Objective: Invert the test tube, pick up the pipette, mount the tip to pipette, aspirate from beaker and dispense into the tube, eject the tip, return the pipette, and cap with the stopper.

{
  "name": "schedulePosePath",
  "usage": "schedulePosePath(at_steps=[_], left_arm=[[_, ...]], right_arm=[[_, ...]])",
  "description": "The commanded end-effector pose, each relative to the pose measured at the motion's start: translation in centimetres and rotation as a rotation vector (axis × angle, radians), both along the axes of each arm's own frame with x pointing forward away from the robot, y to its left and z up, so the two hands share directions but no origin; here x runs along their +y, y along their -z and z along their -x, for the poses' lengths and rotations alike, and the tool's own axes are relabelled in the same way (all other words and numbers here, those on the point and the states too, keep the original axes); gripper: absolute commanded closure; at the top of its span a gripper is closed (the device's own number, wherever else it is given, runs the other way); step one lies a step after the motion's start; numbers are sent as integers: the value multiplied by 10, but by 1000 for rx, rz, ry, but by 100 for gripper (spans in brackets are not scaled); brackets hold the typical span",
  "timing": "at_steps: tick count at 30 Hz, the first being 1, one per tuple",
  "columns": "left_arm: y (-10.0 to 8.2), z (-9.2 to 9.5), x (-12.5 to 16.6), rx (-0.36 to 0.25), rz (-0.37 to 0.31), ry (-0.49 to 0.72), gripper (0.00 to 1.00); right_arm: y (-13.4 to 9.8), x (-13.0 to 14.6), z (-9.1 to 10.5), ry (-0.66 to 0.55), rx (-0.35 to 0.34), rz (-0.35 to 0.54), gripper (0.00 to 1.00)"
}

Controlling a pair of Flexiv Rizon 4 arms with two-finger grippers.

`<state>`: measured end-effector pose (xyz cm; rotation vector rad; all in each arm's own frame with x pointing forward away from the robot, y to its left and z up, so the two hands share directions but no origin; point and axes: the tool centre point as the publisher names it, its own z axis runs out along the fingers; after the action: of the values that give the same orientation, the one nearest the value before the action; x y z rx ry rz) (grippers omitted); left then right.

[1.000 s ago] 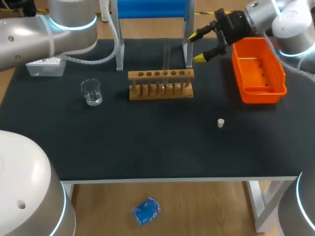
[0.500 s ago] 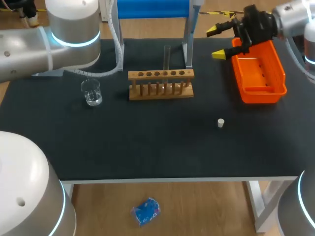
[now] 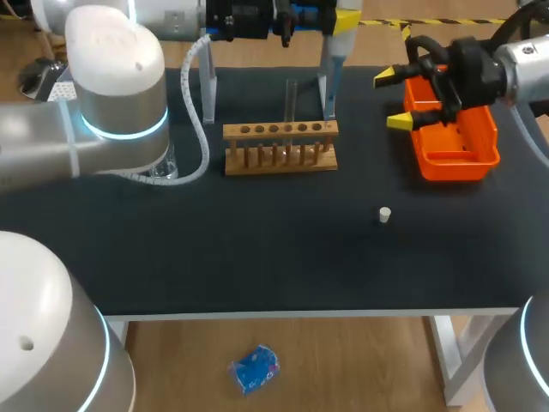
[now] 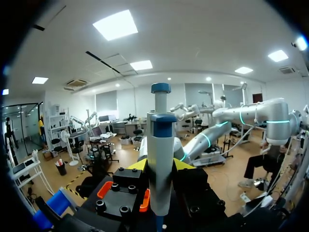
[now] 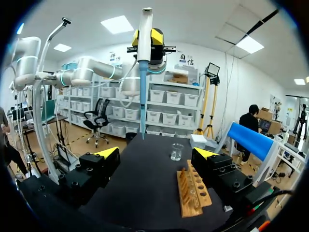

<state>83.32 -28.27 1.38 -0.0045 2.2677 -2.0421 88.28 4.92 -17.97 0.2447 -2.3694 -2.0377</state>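
One pipette (image 4: pixel 160 159) upright, nozzle down, clamped in left jaws behind rack (image 3: pixel 280 146); right jaws wide open, empty, right of rack.

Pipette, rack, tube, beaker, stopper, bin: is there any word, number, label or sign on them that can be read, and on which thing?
None can be read. The pipette, wooden rack, test tube, beaker, stopper and orange bin show no legible print in any view; any fine marks are too small to tell.
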Motion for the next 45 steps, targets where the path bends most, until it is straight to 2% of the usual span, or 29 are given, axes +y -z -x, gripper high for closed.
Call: schedulePosePath(at_steps=[1, 12, 14, 19, 25, 31, 37, 45], left_arm=[[0, 2, 1, -2, 4, -3, 100], [0, 2, 1, -2, 4, -3, 100], [0, 2, 1, -2, 4, -3, 100], [23, 17, -2, 4, 5, 40, 100], [40, 32, -4, 0, 10, 52, 100], [65, 39, -4, 22, 43, 66, 100], [89, 41, 0, 39, 45, 74, 100], [89, 41, 0, 39, 45, 74, 100]], right_arm=[[-1, 0, 5, 15, -3, 2, 0], [-1, 0, 5, 15, -3, 2, 0], [5, 0, 9, 0, 22, 1, 0], [10, -4, 23, -2, 65, -53, 0], [10, -5, 40, 6, 61, -99, 0], [17, 7, 61, 0, 61, -108, 0], [26, 21, 82, -32, 83, -146, 0], [26, 21, 82, -32, 83, -146, 0]])
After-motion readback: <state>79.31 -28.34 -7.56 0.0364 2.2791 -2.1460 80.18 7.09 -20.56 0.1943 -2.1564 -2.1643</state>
